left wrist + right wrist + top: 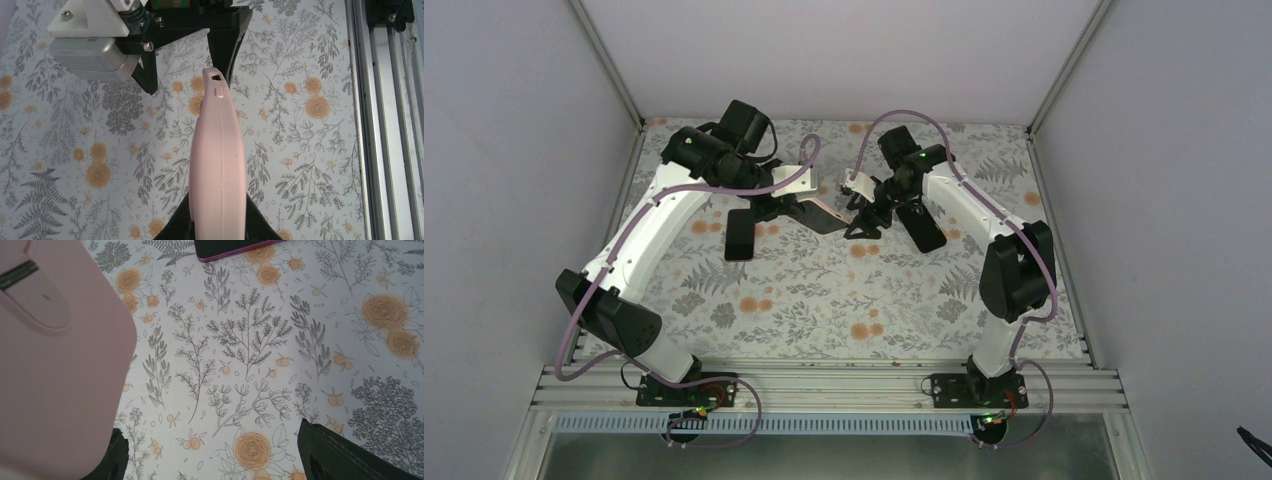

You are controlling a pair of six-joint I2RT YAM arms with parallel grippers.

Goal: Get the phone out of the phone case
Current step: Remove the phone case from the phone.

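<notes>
I hold the pink phone case (pixel 218 165) edge-on in the closed left gripper (pixel 217 231), its long axis toward frame top; the right gripper (pixel 230 457), jaws wide, sees it far left.

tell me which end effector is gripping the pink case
The left end effector: it is shut on the pink case, held edge-on. The right end effector stands open with nothing between its jaws.

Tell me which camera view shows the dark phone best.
The top external view: the whole phone lies flat on the table. The right wrist view catches only one edge of it; the left wrist view shows none.
</notes>
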